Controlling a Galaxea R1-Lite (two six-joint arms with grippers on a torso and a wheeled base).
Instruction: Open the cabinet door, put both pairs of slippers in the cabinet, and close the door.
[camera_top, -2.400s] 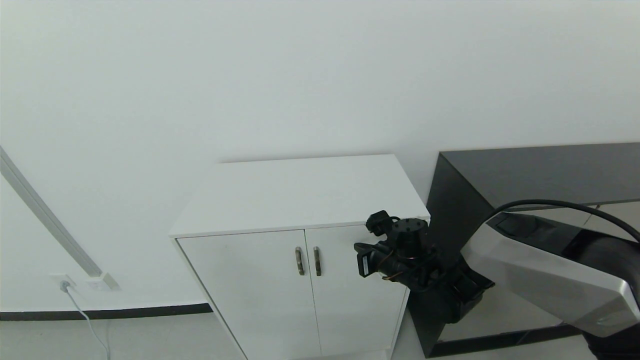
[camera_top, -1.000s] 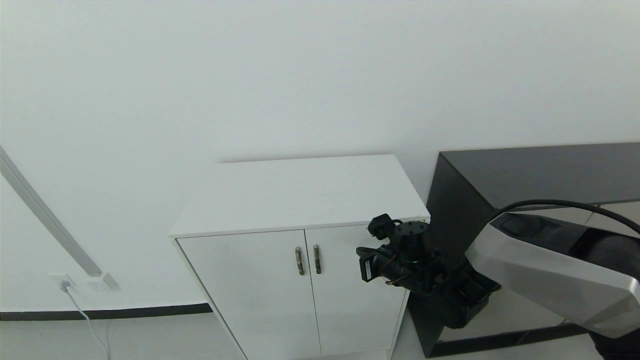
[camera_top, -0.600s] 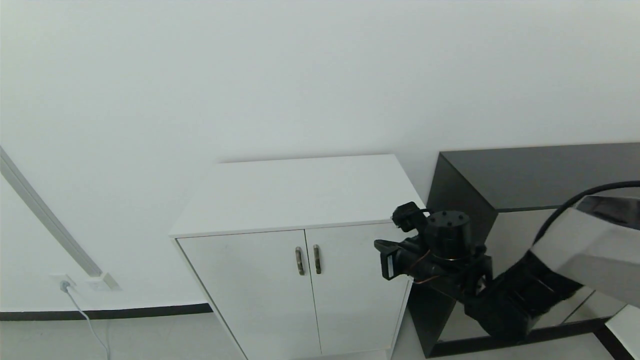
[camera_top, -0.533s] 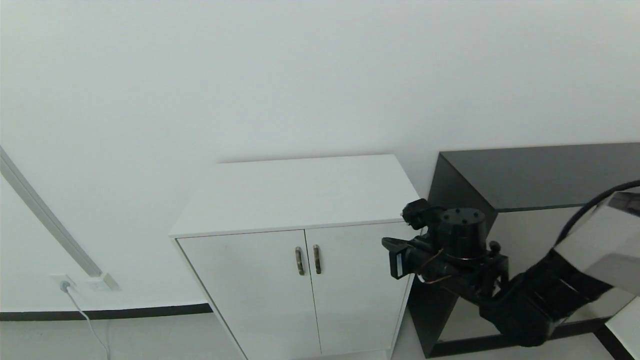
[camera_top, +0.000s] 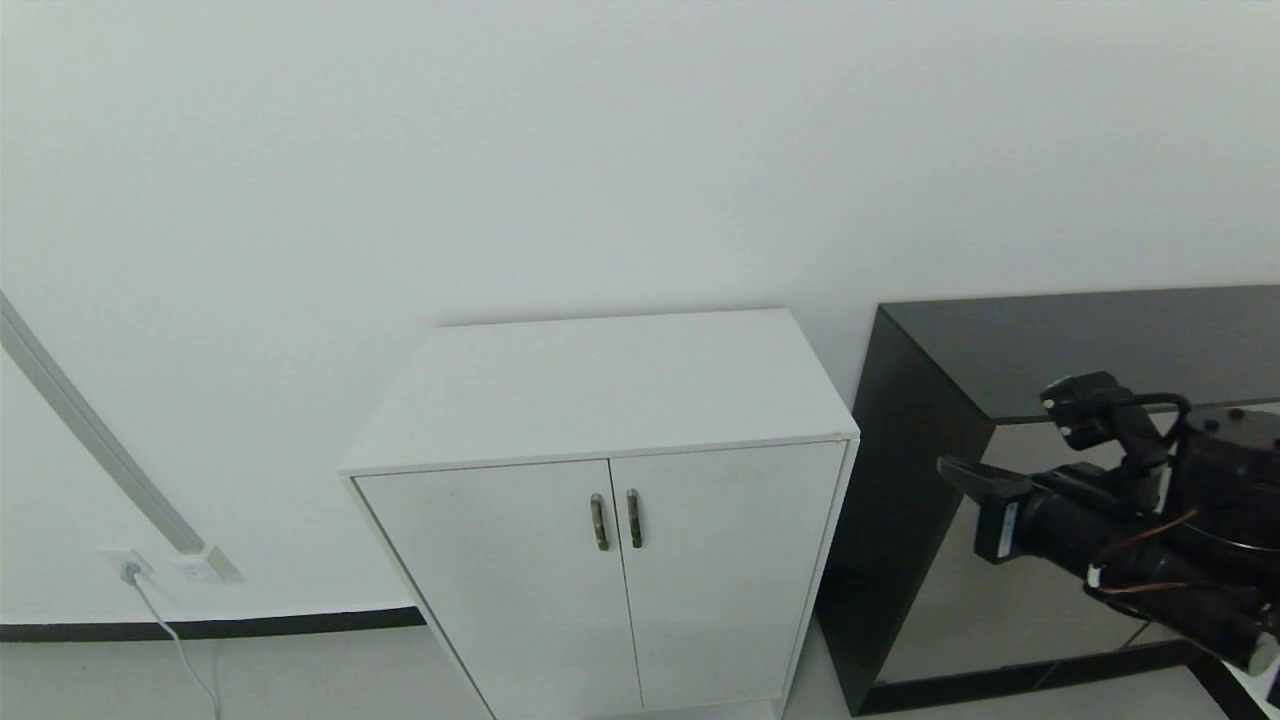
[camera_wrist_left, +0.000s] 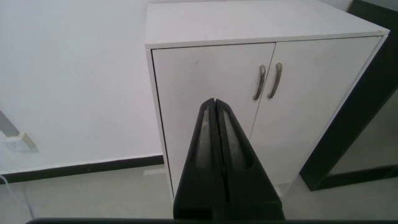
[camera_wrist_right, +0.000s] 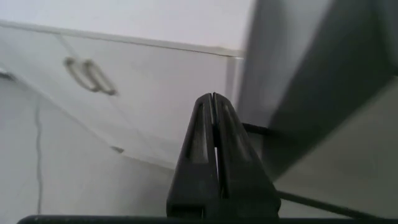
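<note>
1. Cabinet (camera_top: 600, 390) stands against the far wall with both doors flush shut. The handles (camera_top: 633, 519) sit side by side at the centre seam.
2. Right gripper (camera_top: 958, 472) has its fingers pressed together. It's off right in front of the black side table (camera_top: 1080, 340), well apart from the handles. If it goes in like that, it just bumps the handle.
3. The handles are close together, so it could easily hook the wrong one or both.
4. Left gripper (camera_wrist_left: 215, 104) is also pinched together, facing the left door from nearer. It's likely in that door's swing path.
5. The right door swings toward the table, so the arm could get trapped.
</note>
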